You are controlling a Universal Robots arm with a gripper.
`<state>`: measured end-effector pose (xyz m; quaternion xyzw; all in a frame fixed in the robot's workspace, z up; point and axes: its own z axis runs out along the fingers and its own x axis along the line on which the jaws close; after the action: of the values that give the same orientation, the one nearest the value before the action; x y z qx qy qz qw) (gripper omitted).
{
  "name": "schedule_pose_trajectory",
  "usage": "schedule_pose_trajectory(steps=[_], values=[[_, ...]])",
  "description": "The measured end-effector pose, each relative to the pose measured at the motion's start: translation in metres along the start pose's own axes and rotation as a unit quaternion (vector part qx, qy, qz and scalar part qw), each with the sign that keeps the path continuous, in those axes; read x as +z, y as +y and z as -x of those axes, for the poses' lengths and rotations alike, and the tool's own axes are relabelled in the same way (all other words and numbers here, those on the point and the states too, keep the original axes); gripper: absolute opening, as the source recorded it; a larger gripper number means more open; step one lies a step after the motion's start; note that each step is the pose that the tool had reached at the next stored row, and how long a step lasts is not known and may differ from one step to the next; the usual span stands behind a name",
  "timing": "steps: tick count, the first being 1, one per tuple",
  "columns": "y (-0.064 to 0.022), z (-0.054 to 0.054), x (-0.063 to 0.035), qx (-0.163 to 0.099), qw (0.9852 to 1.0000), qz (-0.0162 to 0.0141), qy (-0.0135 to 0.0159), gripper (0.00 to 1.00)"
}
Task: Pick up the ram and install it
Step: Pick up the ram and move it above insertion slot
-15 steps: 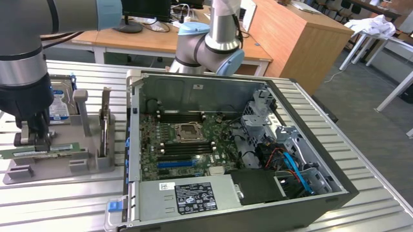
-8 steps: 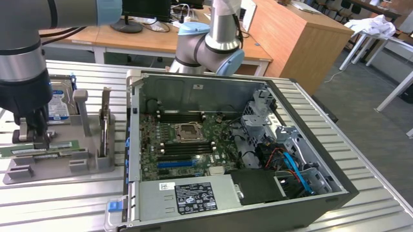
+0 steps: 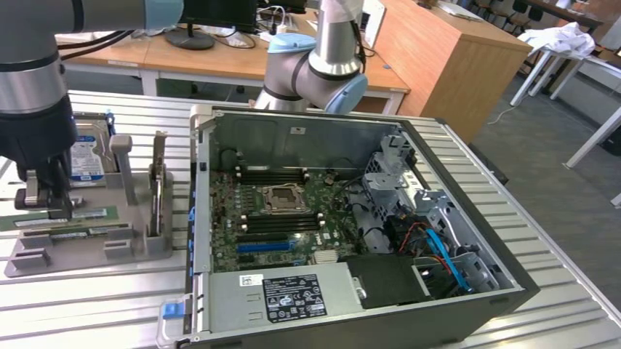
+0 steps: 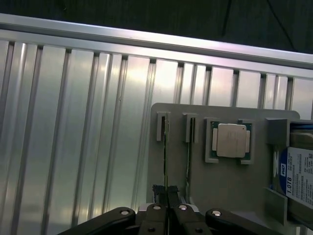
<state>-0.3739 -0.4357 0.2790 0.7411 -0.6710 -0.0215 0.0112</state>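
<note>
- your gripper [image 4: 167,192] is pinching the ram [image 4: 167,156] on its thin edge.
- the ram is held above the grey holder [image 4: 225,186], a second stick [image 4: 189,161] just beside.
- bare ribbed table [image 4: 73,147] is giving you room on its other side.

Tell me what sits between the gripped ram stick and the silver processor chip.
In the wrist view, a second ram stick stands on edge between the gripped ram stick and the chip.

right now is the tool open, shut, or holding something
tool: closed on the ram, which is held above the grey holder.
</note>
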Motion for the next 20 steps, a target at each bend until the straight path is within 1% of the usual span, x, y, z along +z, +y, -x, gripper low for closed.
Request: schedule_pose_trajectory(steps=[9, 20], values=[[0.0005, 0.000, -0.0123, 0.000, 1.0000, 0.0000, 0.0000, 0.12], [0.0013, 0.000, -0.0295, 0.000, 1.0000, 0.0000, 0.0000, 0.12]])
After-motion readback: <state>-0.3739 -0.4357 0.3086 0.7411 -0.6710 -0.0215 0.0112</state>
